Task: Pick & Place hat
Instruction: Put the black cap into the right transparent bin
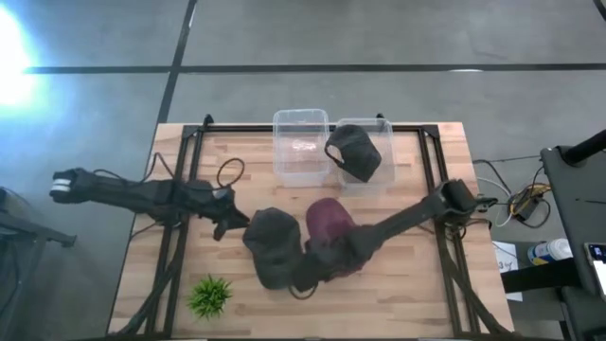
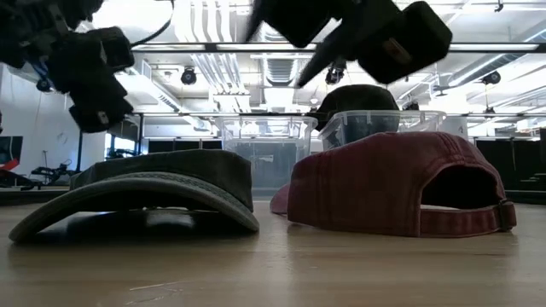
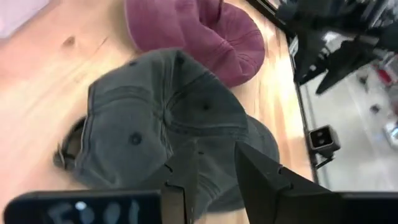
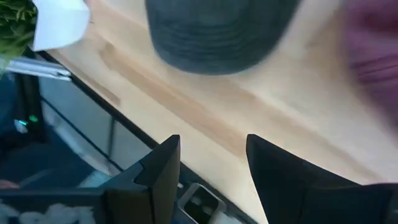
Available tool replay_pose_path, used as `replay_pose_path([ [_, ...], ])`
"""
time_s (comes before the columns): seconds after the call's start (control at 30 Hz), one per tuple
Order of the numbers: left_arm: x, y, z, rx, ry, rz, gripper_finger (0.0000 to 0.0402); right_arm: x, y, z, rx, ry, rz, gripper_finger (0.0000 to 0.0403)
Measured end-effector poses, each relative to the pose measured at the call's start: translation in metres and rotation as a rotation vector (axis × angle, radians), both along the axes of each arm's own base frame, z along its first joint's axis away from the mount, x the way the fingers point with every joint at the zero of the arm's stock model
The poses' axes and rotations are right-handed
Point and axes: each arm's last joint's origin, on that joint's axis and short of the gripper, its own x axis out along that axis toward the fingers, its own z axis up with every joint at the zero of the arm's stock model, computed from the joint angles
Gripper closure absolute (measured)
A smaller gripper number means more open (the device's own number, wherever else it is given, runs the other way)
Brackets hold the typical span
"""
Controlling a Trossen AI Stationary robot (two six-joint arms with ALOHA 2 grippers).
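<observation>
A dark grey cap (image 1: 273, 244) lies crown up on the table, with its brim (image 2: 136, 200) toward the near edge. A maroon cap (image 1: 329, 220) rests beside it on the right, its back opening (image 2: 461, 188) facing the near edge. Another dark cap (image 1: 354, 152) sits in the right clear bin (image 1: 379, 180). My left gripper (image 1: 230, 224) (image 3: 214, 171) hovers open over the grey cap's left side. My right gripper (image 1: 301, 282) (image 4: 211, 165) is open above the table just near of the grey cap's brim (image 4: 217, 31), its arm crossing over the maroon cap.
The left clear bin (image 1: 301, 147) stands at the far side next to the right one. A small green plant (image 1: 210, 296) in a white pot (image 4: 59, 22) stands near the near-left corner. Black frame rails (image 1: 170, 237) run along the table's sides.
</observation>
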Motion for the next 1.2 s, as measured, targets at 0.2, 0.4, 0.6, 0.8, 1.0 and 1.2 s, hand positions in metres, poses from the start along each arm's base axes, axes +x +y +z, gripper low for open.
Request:
replay_pose_path([
  [0.2, 0.015, 0.002, -0.002, 0.207, 0.074, -0.024, 0.0305, 0.010, 0.030, -0.029, 0.005, -0.074, -0.188, 0.0223],
  [0.4, 0.020, 0.003, -0.011, 0.344, 0.136, -0.072, 0.0305, 0.008, 0.057, -0.051, 0.011, -0.153, -0.446, 0.0223],
  [0.6, 0.024, 0.002, -0.027, 0.363, 0.220, -0.114, 0.0305, 0.017, 0.086, -0.075, 0.065, -0.232, -0.550, 0.0223],
  [0.8, 0.027, 0.000, -0.044, 0.355, 0.265, -0.141, 0.0305, 0.032, 0.092, -0.099, -0.010, -0.241, -0.636, 0.0223],
  [1.0, 0.030, -0.005, -0.055, 0.278, 0.303, -0.188, 0.0305, 0.030, 0.087, -0.096, -0.095, -0.271, -0.728, 0.0223],
  [1.2, 0.036, -0.019, -0.060, 0.222, 0.293, -0.247, 0.0305, 0.031, 0.074, -0.090, -0.141, -0.262, -0.758, 0.0223],
])
